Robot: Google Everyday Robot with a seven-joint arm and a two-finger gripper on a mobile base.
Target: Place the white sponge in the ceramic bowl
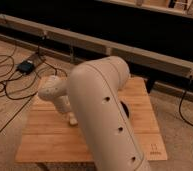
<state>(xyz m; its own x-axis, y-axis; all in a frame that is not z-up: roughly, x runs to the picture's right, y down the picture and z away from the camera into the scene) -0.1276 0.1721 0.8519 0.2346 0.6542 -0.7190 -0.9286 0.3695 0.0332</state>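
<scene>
We count one arm [105, 110], one gripper [71, 119], one bowl, one wooden table [45, 142], one small black box [26, 66] on the floor beyond the table's far left corner, and several dark cables [10, 87] looping over the floor to the left.

The arm's thick cream link rises from the table's near edge and leans toward the far edge, filling the middle of the view. From its top a thinner section bends left to a rounded wrist above the left half of the table, then turns downward.

The gripper hangs below that wrist and points down at the table, left of centre, its tip at or just above the wood. Its jaws are closed. A small pale patch [73, 121] sits at the tip. We cannot tell whether that is the white sponge or part of the gripper, so we cannot say what, if anything, is clamped. We make out no sponge elsewhere on the table.

The ceramic bowl [125, 111] shows only as a dark curved sliver right of the thick link, on the table's right half. The link lies between it and the gripper.
</scene>
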